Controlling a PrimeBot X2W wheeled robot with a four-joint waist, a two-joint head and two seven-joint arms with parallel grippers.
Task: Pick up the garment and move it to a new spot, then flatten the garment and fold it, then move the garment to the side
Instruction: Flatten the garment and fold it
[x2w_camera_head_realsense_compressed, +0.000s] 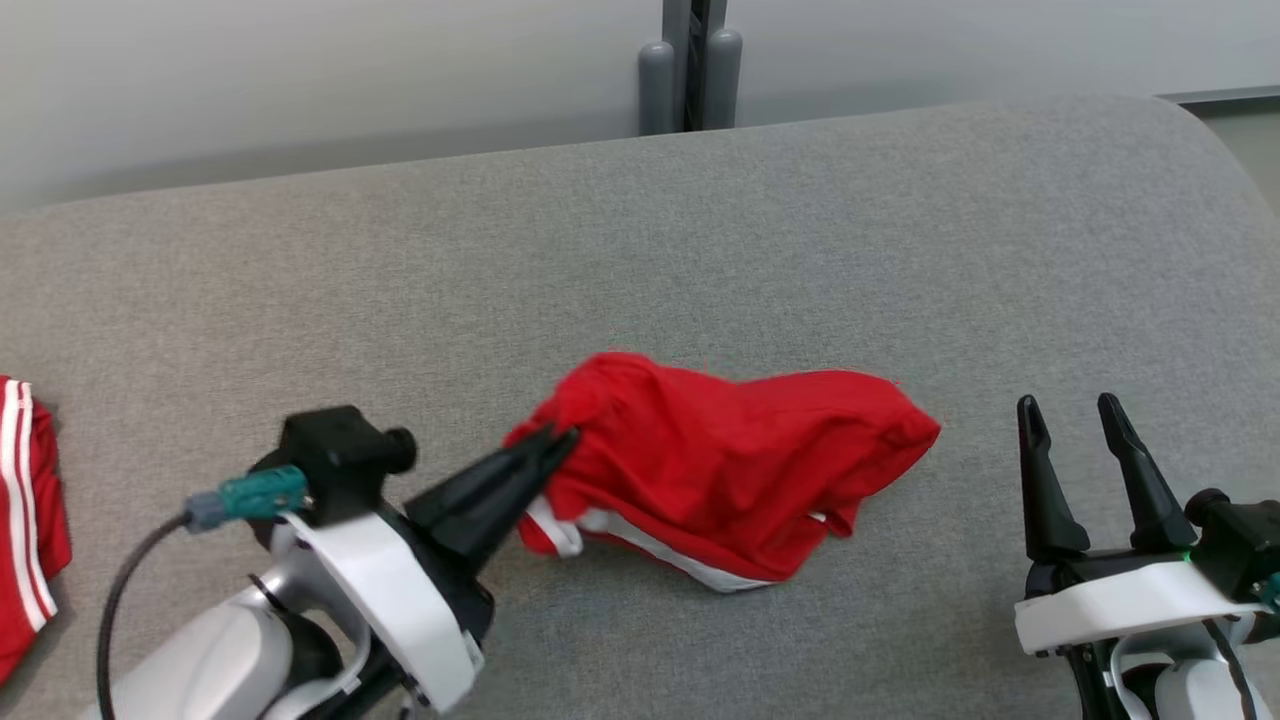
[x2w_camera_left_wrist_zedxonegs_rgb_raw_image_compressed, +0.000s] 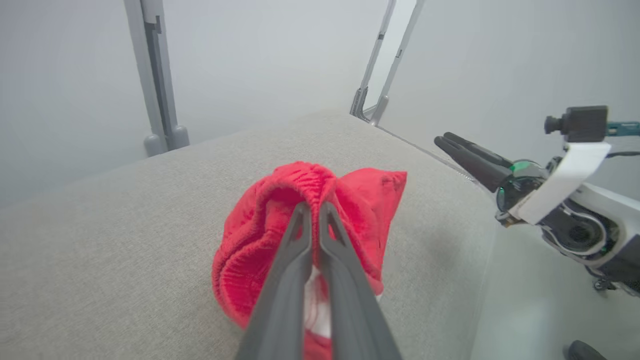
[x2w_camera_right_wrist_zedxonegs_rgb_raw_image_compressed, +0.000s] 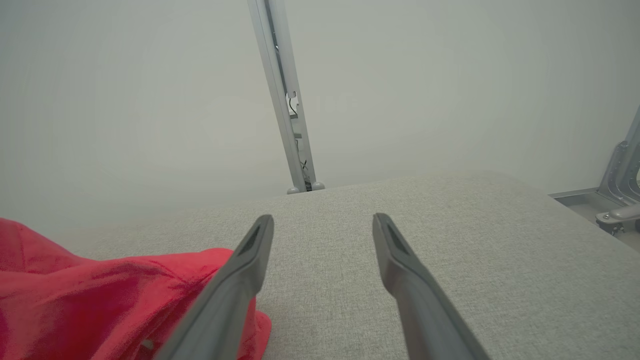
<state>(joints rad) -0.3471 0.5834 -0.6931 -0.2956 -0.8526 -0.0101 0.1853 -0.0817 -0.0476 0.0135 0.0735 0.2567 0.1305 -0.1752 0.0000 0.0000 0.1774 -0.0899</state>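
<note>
**Garment pinched at one end, lift under way**

Head view. Red garment (x2w_camera_head_realsense_compressed: 720, 470) held up by its left end over grey padded table (x2w_camera_head_realsense_compressed: 700, 250), near the front edge and about the middle. Left gripper (x2w_camera_head_realsense_compressed: 560, 445) pressed together on the cloth's left end, just above a strip of white trim. Right gripper (x2w_camera_head_realsense_compressed: 1075, 415) spread wide, parked just right of the cloth and apart from it, holding nothing. Second red piece with white stripes (x2w_camera_head_realsense_compressed: 25, 500) at the far left edge, well apart.

Left wrist view. Dark fingers closed on a fold of what looks like a ribbed elastic band, with red cloth humped on either side of the tips and white trim showing beneath.

Right wrist view. Fingers wide apart over bare grey table. Garment's right end low on the left, just beside one finger; touching or not, cannot tell.

Handling, by judgement. Probably light, soft and limp: no stiffness, bound to sag and drape from a single pinch. Neither fragile nor slippery. Best taken at the thick elastic band, which should give a firm bite, whereas a thin single layer could slide out. For flattening, probably a second hold with the right gripper at the far end.
</note>
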